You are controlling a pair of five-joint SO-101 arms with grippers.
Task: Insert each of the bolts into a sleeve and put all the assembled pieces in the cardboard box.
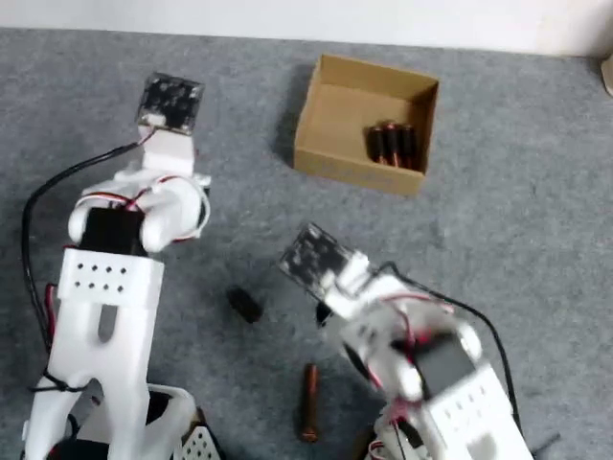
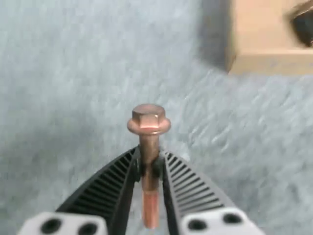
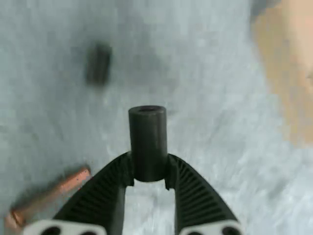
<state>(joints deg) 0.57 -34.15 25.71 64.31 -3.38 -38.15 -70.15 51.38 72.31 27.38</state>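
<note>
High view looks down on the grey surface (image 1: pixel 536 249). The left arm (image 1: pixel 105 287) stretches from the near edge up the left side, its wrist well to the left of the cardboard box (image 1: pixel 354 171). The right arm (image 1: pixel 421 350) leans in from the near right corner, wrist angled toward the middle. The cardboard box stands open at the far side, and a small cluster of assembled pieces (image 1: pixel 393 144) lies side by side toward its right near corner. In the left wrist view, the left tool (image 2: pixel 149 159) is pinched narrowly on the shank of a copper bolt (image 2: pixel 148 122), whose hex head points away from the fingers. In the right wrist view, the right tool (image 3: pixel 148 166) clamps a black sleeve (image 3: pixel 147 142) at one end, its open bore facing away. A loose sleeve (image 1: pixel 245 305) lies on the surface between the arms, and a loose bolt (image 1: pixel 309 402) lies apart from it, nearer the right arm.
</note>
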